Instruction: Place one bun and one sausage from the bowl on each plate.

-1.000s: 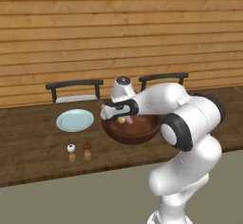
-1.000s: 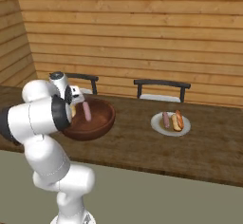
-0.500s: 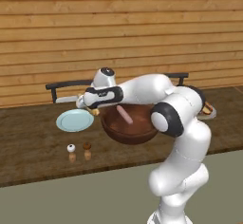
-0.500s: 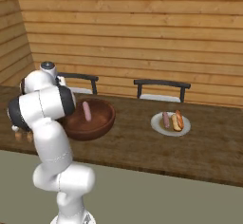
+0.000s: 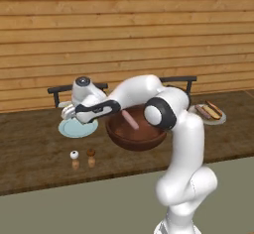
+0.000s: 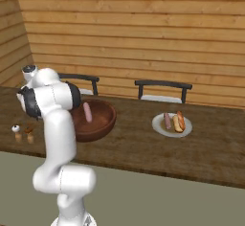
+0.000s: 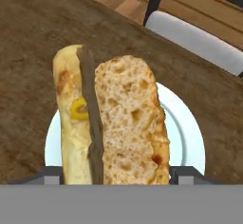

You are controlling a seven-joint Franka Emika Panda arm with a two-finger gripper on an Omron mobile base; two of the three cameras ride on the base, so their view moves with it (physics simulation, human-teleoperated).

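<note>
Because it must land on the empty plate [image 7: 190, 137], the bun [image 7: 114, 123] hangs above it — gripper [image 7: 116, 175] clamped wide around it.

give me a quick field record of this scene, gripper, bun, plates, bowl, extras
gripper: gripper shut on a bun, carried above the left plate
left plate: bare, no food resting on it yet
right plate: right plate already has a bun and a sausage
bowl: bowl with one sausage left inside
extras: two small shakers on the table in front of the left plate; two chairs behind the table
</note>
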